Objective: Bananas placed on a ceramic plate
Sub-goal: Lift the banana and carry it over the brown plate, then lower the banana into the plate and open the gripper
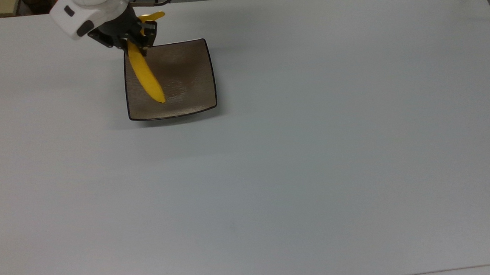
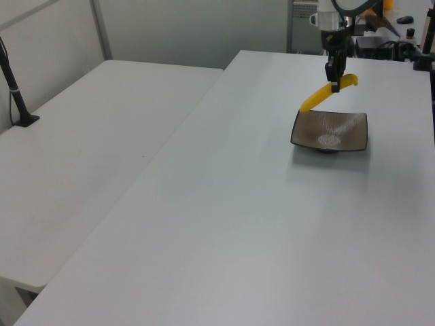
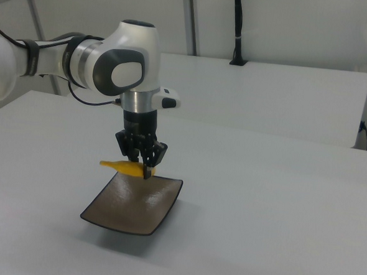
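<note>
Hand [image 3: 145, 166] gripping one banana [image 1: 145, 77] above one plate [image 1: 190, 73].

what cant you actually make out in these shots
- Gripped part of banana: covered by the gripper in the top view.
- Banana far end: behind the gripper in the right view.
- Plate underside: hidden in every view.
- Arm base: cut off by the top view's upper edge.

One banana [image 1: 145, 75], over plate. One square ceramic plate [image 1: 190, 85]. One gripper [image 1: 130, 36], at plate's edge. Two white tables [image 2: 224, 224].
</note>
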Action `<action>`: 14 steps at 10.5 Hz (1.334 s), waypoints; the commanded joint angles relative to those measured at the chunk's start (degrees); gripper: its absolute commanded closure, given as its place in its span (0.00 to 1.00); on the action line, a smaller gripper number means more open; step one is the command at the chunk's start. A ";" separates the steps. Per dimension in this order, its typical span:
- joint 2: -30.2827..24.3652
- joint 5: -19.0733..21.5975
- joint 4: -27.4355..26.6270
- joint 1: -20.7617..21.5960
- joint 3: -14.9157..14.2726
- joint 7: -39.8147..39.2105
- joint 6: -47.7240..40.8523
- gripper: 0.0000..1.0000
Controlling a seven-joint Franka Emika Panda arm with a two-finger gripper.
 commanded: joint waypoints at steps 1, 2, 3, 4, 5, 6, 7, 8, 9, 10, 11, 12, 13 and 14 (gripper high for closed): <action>-1.21 1.17 -1.49 0.56 -0.33 -1.39 -0.32 0.00; -1.29 1.17 -1.49 0.56 -0.33 -1.48 -0.32 0.00; -1.29 1.17 -1.49 0.56 -0.33 -1.48 -0.32 0.00; -1.38 1.17 -1.31 0.56 -0.33 -1.48 -0.32 0.00; -1.64 0.74 -0.96 0.74 -0.33 -1.48 -0.06 0.00; -1.65 0.47 0.78 1.35 -0.33 -1.22 0.03 0.00; -1.65 0.47 2.28 1.44 -0.33 -0.87 0.03 0.00; -1.65 0.64 3.42 1.79 -0.24 -0.78 0.12 0.00; -1.65 0.30 3.78 3.19 0.28 -0.69 0.21 0.00; -1.82 0.38 3.87 3.37 0.81 0.00 0.21 0.00; -3.13 0.64 3.61 3.46 2.29 2.01 1.60 0.00; -3.49 0.56 3.09 3.46 4.22 4.90 3.88 0.00; -3.58 0.56 3.17 3.55 5.37 7.45 4.25 0.00; -4.10 0.47 3.17 4.68 6.17 8.26 4.34 0.00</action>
